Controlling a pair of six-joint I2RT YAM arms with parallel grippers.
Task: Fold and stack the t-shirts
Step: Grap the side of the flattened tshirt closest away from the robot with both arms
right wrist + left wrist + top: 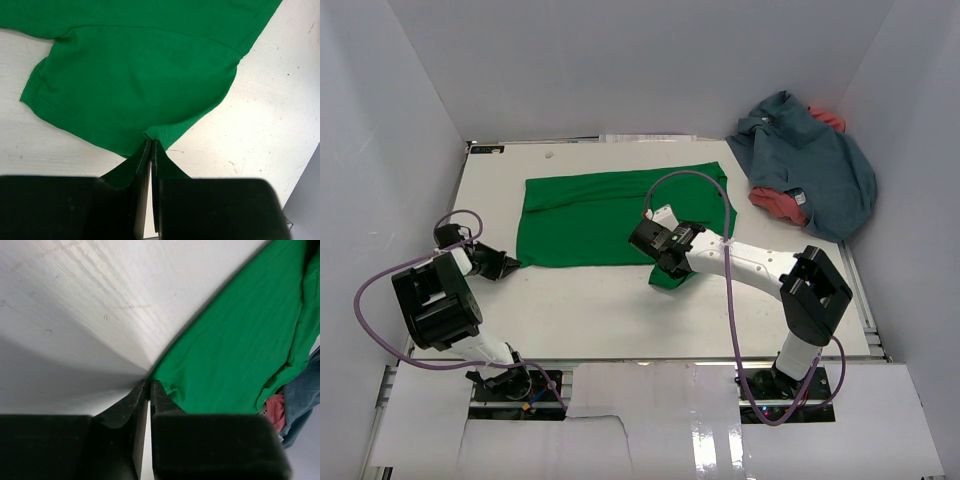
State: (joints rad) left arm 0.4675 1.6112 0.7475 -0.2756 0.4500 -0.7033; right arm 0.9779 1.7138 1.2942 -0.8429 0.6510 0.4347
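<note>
A white table (pixel 600 310) fills the middle of the frame, boxed in by plain white walls (pixel 620 60). A small dark label (pixel 488 149) sits at its upper-left corner. Glossy white sheets (pixel 650 420) cover the bottom edge.

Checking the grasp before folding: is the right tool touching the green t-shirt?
Touching. Right wrist view: the right tool is shut on the sleeve edge of the green t-shirt.
</note>
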